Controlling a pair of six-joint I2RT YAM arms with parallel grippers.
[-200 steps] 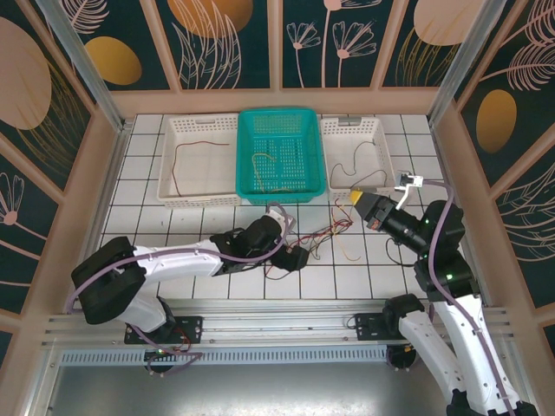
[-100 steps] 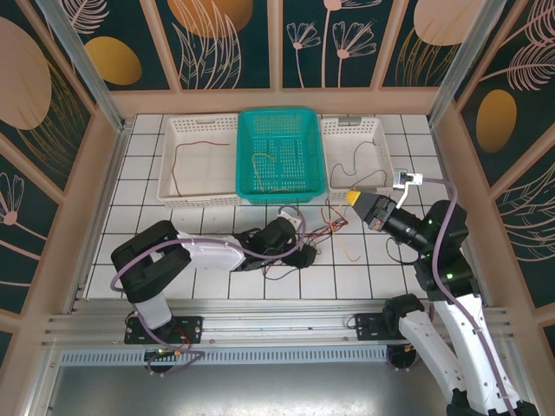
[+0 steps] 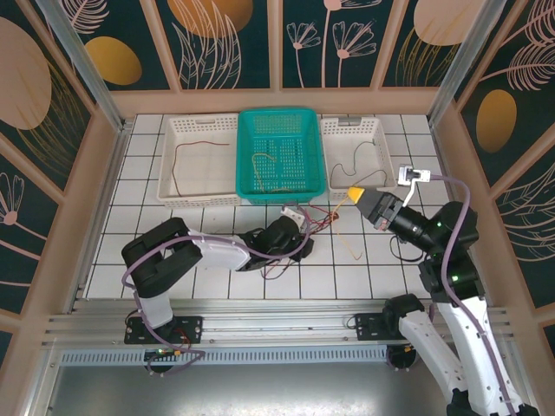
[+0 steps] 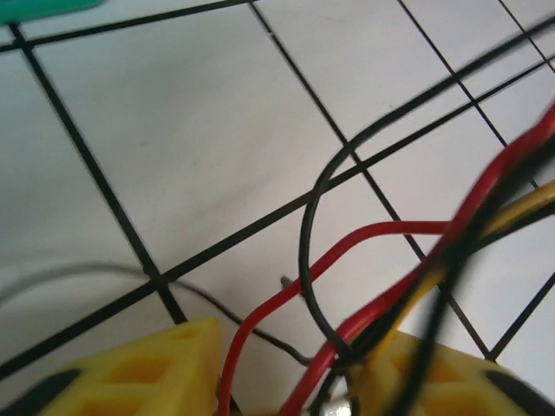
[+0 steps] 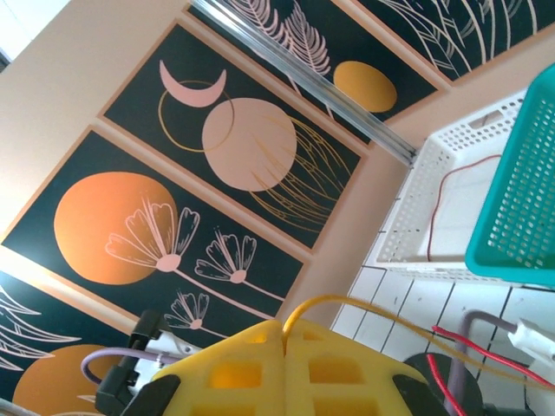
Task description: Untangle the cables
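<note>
"Red, black and yellow cables point(image 3: 314, 227) lie knotted mid-worktop point(image 3: 173, 227), near the teal basket point(image 3: 242, 156). Which hand is nearer?"

"The left hand point(image 4: 290, 355). Its arm lies low across the tiles, wrist down at the knot. Strands run between its pads point(image 4: 130, 373), which stand apart without pinching."

"And the bundle's line?"

"From there it runs toward the right hand point(image 3: 353, 191), raised above the tiles and clamped on the yellow cable point(image 5: 347, 300). I'd judge any pull should follow that line."
</note>
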